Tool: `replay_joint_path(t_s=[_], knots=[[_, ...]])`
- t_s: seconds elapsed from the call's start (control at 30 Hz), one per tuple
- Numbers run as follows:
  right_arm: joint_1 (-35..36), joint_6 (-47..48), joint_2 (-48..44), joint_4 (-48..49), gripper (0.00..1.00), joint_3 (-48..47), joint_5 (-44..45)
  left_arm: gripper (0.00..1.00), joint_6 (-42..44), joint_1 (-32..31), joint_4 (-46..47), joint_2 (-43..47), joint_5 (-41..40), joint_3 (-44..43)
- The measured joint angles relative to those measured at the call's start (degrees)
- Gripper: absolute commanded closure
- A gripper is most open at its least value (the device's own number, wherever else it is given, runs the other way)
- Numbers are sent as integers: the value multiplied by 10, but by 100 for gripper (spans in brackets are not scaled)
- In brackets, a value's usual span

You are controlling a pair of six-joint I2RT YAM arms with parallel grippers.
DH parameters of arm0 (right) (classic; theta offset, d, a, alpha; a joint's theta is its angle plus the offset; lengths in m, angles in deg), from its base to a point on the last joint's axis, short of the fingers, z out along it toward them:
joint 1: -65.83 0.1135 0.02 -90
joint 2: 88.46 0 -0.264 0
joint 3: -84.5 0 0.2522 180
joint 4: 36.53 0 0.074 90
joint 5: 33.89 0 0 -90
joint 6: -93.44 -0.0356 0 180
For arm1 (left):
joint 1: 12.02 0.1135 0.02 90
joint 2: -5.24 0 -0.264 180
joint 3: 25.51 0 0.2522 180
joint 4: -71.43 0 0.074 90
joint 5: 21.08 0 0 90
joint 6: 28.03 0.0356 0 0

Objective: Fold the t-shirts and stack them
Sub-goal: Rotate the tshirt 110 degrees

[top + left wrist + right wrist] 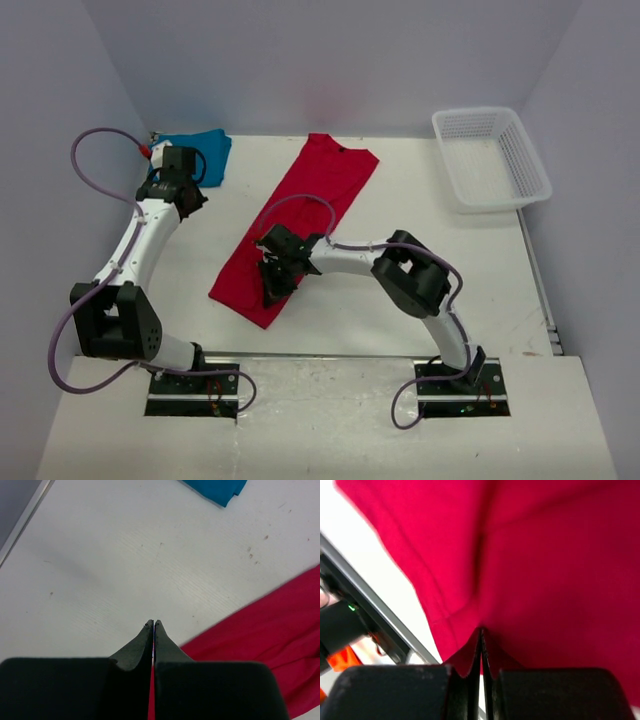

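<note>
White table (400,320), carrying: red t-shirt (322,185), a long strip laid diagonally at centre frame; folded teal t-shirt (208,150), upper left; white mesh basket (487,168), upper right.

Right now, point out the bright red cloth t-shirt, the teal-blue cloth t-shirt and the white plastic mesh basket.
bright red cloth t-shirt (318,180): top external view, upper chest cloth.
teal-blue cloth t-shirt (212,150): top external view, its right half.
white plastic mesh basket (485,170): top external view, bare mesh floor.

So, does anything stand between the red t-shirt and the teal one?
Nothing lies on the table between the red t-shirt and the teal t-shirt. Only the left gripper hangs beside the teal one, close to that path.
</note>
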Motion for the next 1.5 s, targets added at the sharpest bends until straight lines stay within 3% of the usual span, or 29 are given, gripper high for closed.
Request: replay_joint_path(t_s=[0.27,0.67,1.03,1.2,1.5], knots=[[-24,-88,-188,92,100,284,86,100,1,-15,33,23,42,52],[-108,-135,-289,184,100,438,116,100,27,-148,122,1,157,151],[-144,-179,-410,232,100,578,159,100,41,-169,154,-17,210,161],[-124,-203,-472,232,100,634,172,100,51,-189,176,-72,251,136],[-51,-265,-525,208,100,670,203,100,86,-272,216,-265,308,-35]])
